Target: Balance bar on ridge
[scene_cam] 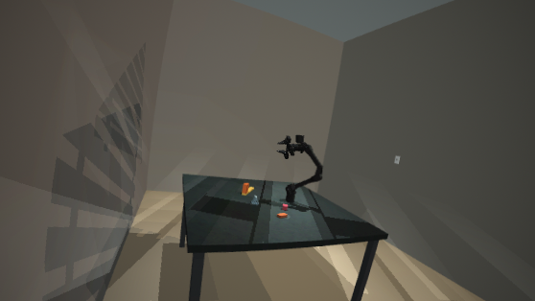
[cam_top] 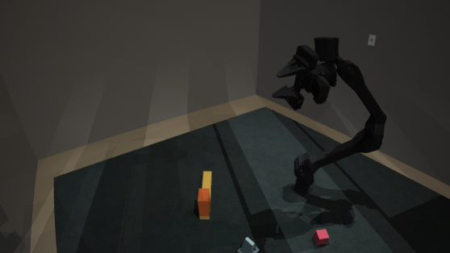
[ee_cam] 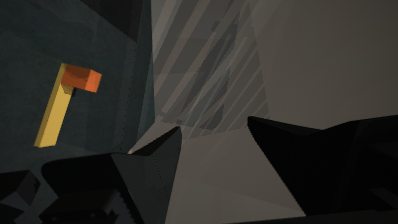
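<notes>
The gripper [cam_top: 275, 85] [scene_cam: 277, 148] [ee_cam: 213, 126] hangs high above the table [cam_top: 161, 209] [scene_cam: 216, 232] [ee_cam: 25, 30], its two fingers spread with nothing between them. Well below it, the yellow bar [cam_top: 206, 180] [scene_cam: 250, 190] [ee_cam: 52, 117] lies near the small pale ridge [cam_top: 250, 242] [scene_cam: 255, 200], not across it. An orange block [cam_top: 204, 202] [scene_cam: 245, 187] [ee_cam: 81, 79] rises at one end of the bar; whether it sits on the bar or against it I can't tell. A red cube [cam_top: 321, 237] [scene_cam: 285, 207] rests nearer the arm's foot, and a flat orange piece [scene_cam: 282, 216] lies just beside that cube in the exterior view
</notes>
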Controlling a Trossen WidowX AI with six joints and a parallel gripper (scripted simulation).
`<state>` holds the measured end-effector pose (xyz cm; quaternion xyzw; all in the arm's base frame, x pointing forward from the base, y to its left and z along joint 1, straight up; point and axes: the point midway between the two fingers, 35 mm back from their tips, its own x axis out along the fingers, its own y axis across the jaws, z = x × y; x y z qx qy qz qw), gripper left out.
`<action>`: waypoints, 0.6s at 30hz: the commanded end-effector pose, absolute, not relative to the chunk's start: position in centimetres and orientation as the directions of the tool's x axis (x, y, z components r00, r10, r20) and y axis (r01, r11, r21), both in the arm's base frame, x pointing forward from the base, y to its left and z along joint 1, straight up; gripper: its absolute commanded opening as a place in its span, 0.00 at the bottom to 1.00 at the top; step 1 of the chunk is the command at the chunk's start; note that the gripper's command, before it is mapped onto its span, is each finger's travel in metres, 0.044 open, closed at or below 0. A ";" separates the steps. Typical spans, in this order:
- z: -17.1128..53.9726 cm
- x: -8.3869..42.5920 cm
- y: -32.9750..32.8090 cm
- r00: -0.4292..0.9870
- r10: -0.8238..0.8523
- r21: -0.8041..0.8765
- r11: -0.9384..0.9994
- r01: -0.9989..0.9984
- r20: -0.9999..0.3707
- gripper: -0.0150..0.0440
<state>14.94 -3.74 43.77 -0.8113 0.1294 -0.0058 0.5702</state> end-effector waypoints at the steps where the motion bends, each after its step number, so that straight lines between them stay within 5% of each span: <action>1: 43.6 15.7 -4.8 0.958 -0.224 -0.966 -0.147 -0.215 -0.179 0.79; 18: 41.7 18.9 -8.6 0.910 -0.225 -0.867 0.445 -0.222 -0.348 0.79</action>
